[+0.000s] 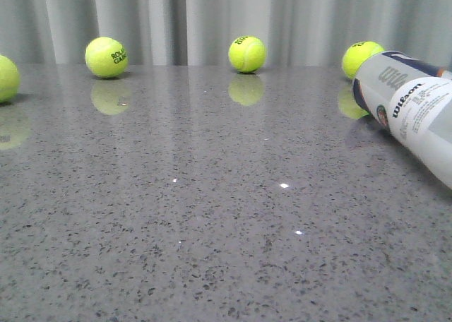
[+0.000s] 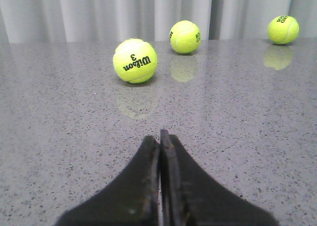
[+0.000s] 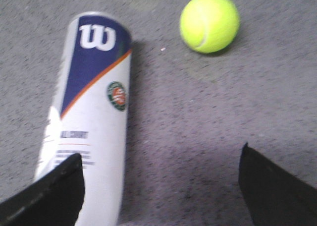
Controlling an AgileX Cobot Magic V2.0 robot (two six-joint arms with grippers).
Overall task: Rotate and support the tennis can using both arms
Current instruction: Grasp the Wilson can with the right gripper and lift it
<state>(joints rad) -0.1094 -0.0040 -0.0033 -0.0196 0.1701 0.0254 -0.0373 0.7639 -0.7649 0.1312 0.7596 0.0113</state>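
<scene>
The tennis can [image 1: 413,110] lies on its side at the right edge of the grey table, white with a navy Wilson panel. In the right wrist view the can [image 3: 94,112] lies lengthwise under the left black finger [image 3: 54,191]. My right gripper [image 3: 161,159] is open above the table; the can is off to one side of the gap, not between the fingers. My left gripper [image 2: 159,139] is shut and empty, low over the bare table. Neither gripper shows in the front view.
Several yellow tennis balls lie along the back of the table: one at the far left [image 1: 6,77], one [image 1: 106,56], one [image 1: 247,54], one behind the can [image 1: 361,57]. A Wilson ball [image 2: 134,60] lies ahead of my left gripper. A grey curtain hangs behind.
</scene>
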